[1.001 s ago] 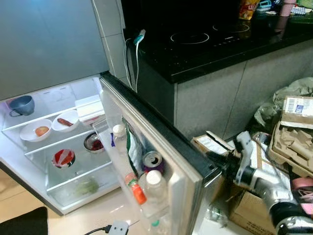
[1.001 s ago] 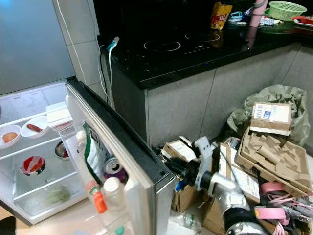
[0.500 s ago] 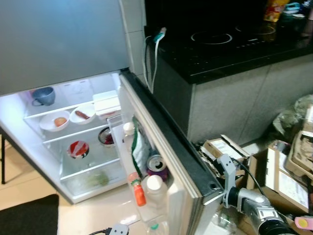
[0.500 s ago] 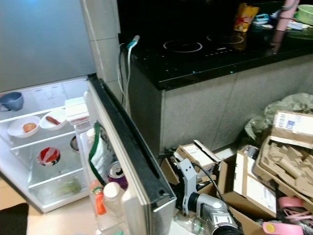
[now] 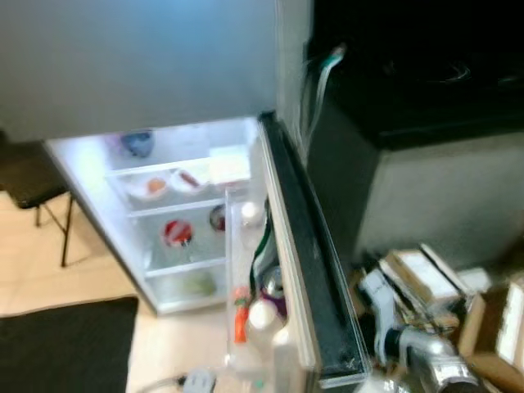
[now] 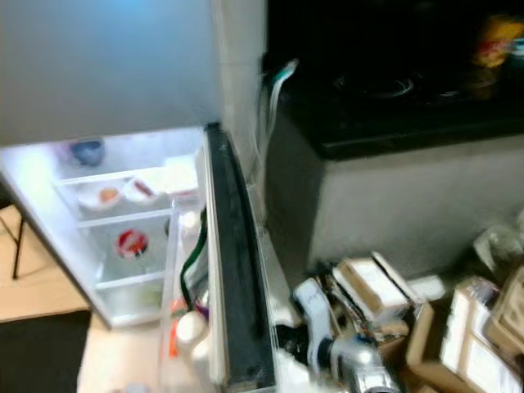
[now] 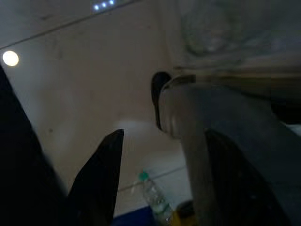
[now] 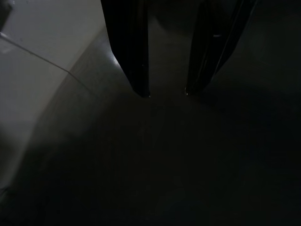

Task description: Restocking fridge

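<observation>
pale floor (image 5: 41,262), dark mat (image 5: 65,344), black counter (image 6: 409,106).

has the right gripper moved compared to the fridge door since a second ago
Yes. The right gripper now sits beside the open fridge door's outer edge, lower along it than before, closer to the floor boxes.

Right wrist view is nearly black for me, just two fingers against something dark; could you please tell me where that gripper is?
Observer: The right gripper is down low, just to the right of the open fridge door, next to some cardboard boxes. I can't tell whether it is touching the door.
Operator: Thank you. Can you see inside the fridge?
Observer: Yes, the shelves are lit. A blue cup stands on the top one.
Operator: And the door shelf?
Observer: It holds a white-capped bottle and an orange bottle. Both are blurred.
</observation>
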